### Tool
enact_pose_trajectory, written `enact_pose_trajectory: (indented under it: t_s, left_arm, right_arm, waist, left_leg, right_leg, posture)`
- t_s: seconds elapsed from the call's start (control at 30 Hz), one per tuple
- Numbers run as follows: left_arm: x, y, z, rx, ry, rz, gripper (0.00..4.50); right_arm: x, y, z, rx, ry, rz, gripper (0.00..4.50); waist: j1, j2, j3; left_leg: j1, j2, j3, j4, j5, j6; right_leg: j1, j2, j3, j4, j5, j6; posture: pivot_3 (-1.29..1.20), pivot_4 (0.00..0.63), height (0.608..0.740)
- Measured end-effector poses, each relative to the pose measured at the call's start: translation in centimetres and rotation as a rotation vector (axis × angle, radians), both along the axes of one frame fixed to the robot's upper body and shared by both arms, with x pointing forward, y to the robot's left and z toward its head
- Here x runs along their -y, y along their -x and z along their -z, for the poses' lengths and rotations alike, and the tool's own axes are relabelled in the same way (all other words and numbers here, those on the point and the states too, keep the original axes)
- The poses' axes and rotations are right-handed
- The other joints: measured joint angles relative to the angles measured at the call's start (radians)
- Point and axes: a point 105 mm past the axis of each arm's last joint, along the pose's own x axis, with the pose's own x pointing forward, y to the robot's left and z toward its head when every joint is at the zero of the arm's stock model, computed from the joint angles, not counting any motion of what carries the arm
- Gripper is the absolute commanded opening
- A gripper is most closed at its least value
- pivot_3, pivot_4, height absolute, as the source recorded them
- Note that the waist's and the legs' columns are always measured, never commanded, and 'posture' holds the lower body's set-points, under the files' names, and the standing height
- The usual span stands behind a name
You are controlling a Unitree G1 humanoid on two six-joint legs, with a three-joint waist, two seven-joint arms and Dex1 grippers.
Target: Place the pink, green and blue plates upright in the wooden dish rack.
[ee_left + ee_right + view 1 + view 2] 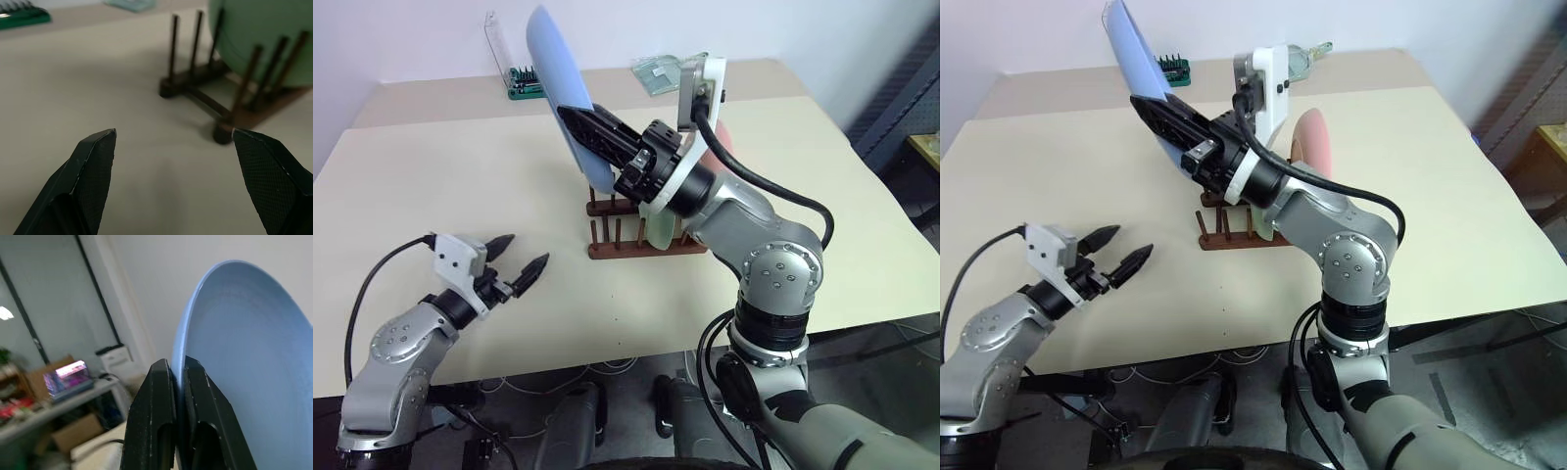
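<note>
Nearest the camera, the left gripper (pixel 521 253) hangs low over the cream tabletop (pixel 431 186), its 2 black fingers spread wide and holding nothing. To its right stands the small dark brown wooden dish rack (pixel 617 247), with the pale mint green round plastic plate (pixel 662 230) and the salmon pink plate (pixel 1308 139) already upright: 2 of 3 look done. Above the rack, the right gripper (pixel 570 113) is clamped on the light blue plate's (pixel 558 78) rim; slotting it remains.

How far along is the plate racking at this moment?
Two of three look done: the green plate and pink plate stand upright in the wooden dish rack. In hand: the right gripper pinches the blue plate by its rim, above the rack. Left: slotting it between the free pegs. The left gripper is open, holding nothing.
</note>
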Motion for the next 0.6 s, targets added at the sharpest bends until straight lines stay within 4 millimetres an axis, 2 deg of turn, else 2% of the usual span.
enact_pose_trajectory:
  t_s: [0.23,0.6]
  left_arm:
    - [0.2,0.0,-0.1,0.012,-0.011,0.010,3.88]
    - [0.6,-0.2,0.1,0.012,-0.008,0.010,3.88]
  right_arm:
    - [0.0,-0.4,0.6,-0.137,-0.020,0.029,0.00]
    - [0.8,-1.2,0.7,-0.234,-0.051,0.116,0.00]
  waist:
    - [-0.001,0.000,0.000]
    - [-0.001,0.000,0.000]
  left_leg:
    - [-0.002,0.000,0.000,0.001,0.001,0.001]
    - [-0.001,0.000,0.000,0.002,0.001,0.002]
  right_leg:
    - [-0.001,0.000,0.000,0.000,0.000,0.000]
    - [0.000,0.001,-0.001,0.000,0.000,0.000]
  posture:
    - [0.00,0.150,0.740]
    - [0.00,0.150,0.740]
